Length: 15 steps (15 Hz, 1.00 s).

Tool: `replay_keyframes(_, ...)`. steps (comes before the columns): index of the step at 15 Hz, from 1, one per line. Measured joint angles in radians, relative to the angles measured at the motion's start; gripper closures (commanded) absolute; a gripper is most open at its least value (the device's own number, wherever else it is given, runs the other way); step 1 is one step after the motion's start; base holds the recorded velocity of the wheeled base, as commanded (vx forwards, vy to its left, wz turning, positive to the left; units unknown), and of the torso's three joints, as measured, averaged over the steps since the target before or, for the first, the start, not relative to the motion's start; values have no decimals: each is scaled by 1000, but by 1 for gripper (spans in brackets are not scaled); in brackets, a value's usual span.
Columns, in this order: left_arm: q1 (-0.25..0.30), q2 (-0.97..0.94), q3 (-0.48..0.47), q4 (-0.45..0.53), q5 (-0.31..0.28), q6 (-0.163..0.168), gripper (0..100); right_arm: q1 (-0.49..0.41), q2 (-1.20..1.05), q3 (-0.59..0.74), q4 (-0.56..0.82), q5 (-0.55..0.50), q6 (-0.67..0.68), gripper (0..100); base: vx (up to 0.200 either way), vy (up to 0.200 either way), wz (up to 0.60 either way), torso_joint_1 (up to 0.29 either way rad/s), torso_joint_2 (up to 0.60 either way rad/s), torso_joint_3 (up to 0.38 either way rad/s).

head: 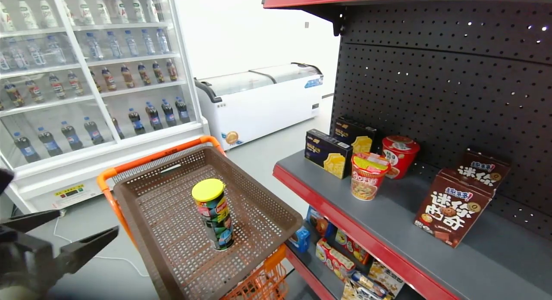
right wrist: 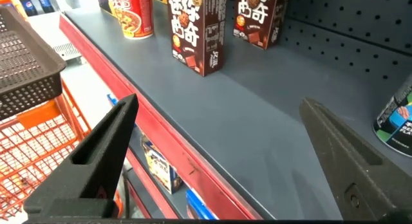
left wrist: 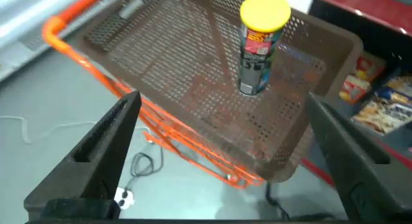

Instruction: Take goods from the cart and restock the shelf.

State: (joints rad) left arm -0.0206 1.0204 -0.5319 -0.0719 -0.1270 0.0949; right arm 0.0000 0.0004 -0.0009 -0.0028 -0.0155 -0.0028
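Observation:
A tall can with a yellow lid stands upright in the brown perforated basket on top of the orange cart. My left gripper hangs open beside the cart's near-left side, some way short of the can, holding nothing. My right gripper is open and empty above the front part of the grey shelf board. Part of another can stands on that board near the pegboard back.
On the shelf stand two brown biscuit boxes, two cup noodles and dark boxes. Snack packs fill the lower shelf. A drinks cooler and a chest freezer stand behind the cart. A cable lies on the floor.

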Motion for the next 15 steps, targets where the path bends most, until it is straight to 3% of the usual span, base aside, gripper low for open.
replay_keyframes(3,-40,254,70,-298,-92,2,0,0,0,0,0,0,0,0,0,0,0,0,0,0)
replay_keyframes(6,-107,465,132,-527,-129,-2,0,0,0,0,0,0,0,0,0,0,0,0,0,0)
replay_keyframes(11,-132,726,156,-758,-140,-6,0,0,0,0,0,0,0,0,0,0,0,0,0,0)
replay_keyframes(15,-134,877,141,-840,-141,-6,0,0,0,1,0,0,0,0,0,0,0,0,0,0)
